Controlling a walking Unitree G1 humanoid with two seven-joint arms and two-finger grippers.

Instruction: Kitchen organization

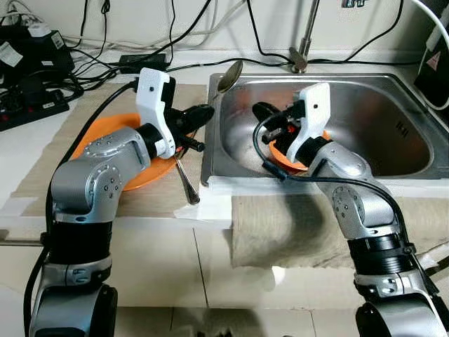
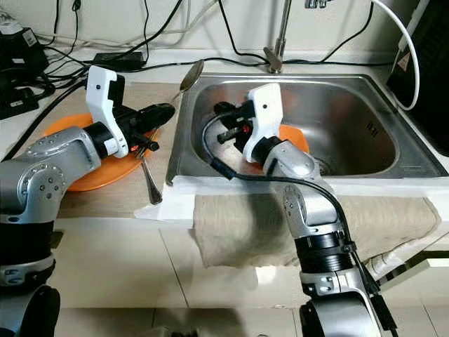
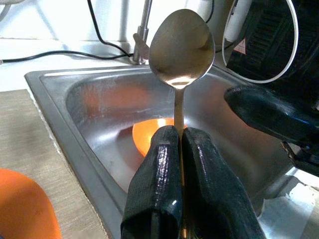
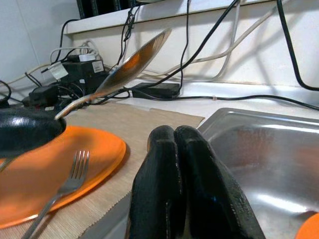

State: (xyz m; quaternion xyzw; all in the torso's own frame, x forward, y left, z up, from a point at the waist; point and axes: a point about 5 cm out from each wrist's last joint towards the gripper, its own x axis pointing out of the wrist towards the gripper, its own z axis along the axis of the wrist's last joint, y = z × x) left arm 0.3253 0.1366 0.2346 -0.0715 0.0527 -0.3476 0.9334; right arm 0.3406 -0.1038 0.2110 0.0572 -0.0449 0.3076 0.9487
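L gripper [image 3: 179, 149] pinches a shiny metal spoon [image 3: 181, 50] over the steel sink's [image 1: 393, 133] left rim. R gripper [image 4: 179, 149], fingers pressed together, hovers above the sink near 1 orange bowl [image 3: 152, 137].

plate [image 1: 144, 175] left of sink [image 1: 393, 126], bowl [image 3: 149, 137] in sink

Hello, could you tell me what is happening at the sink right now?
The left gripper is shut on a spoon, holding it up over the sink's left edge. The right gripper, fingers together and holding nothing, is over the sink above an orange bowl. On the mat beside the sink, a fork rests on an orange plate.
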